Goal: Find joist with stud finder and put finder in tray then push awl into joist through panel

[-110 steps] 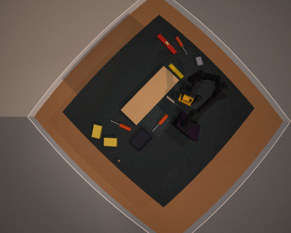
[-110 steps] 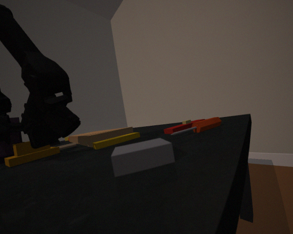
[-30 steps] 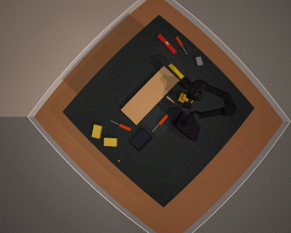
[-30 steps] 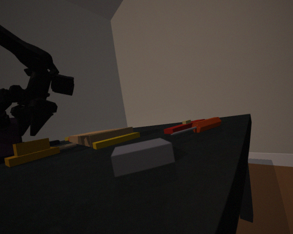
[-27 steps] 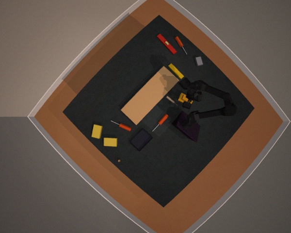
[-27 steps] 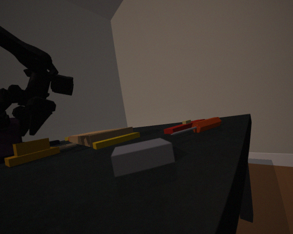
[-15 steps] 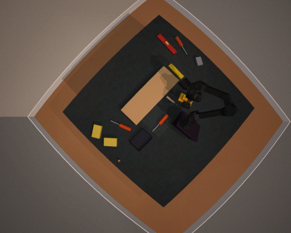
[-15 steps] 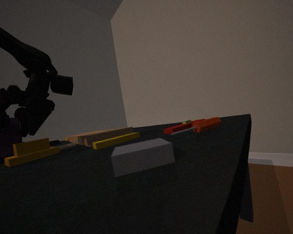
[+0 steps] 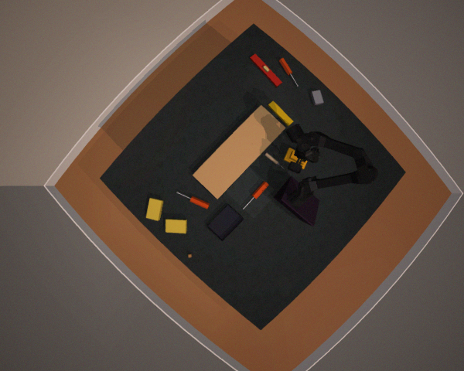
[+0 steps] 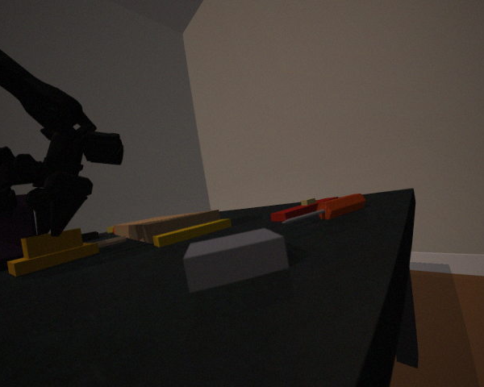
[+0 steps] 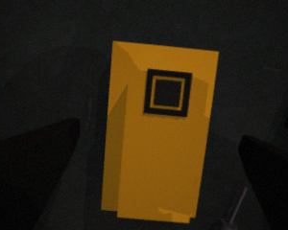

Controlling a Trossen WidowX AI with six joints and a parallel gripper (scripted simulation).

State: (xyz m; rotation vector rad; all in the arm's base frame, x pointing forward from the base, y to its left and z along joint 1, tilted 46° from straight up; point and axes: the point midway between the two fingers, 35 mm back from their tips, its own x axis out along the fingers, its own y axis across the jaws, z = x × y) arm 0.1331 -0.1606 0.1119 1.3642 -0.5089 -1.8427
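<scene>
In the wrist view the tool's dark fingers stood spread near their widest at the frame's lower left and lower right, gripping nothing. Between them, centred in the frame, the yellow stud finder (image 11: 158,139) lay flat on the dark bench (image 11: 48,62). In the top view, the tool (image 9: 300,158) hung over it, just right of the floor panel (image 9: 234,153).

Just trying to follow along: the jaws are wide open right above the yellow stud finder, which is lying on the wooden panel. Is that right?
Not quite. The stud finder lies on the dark mat beside the panel, not on it, as the top view shows. The rest holds: the gripper is open above it, jaws either side.
</scene>
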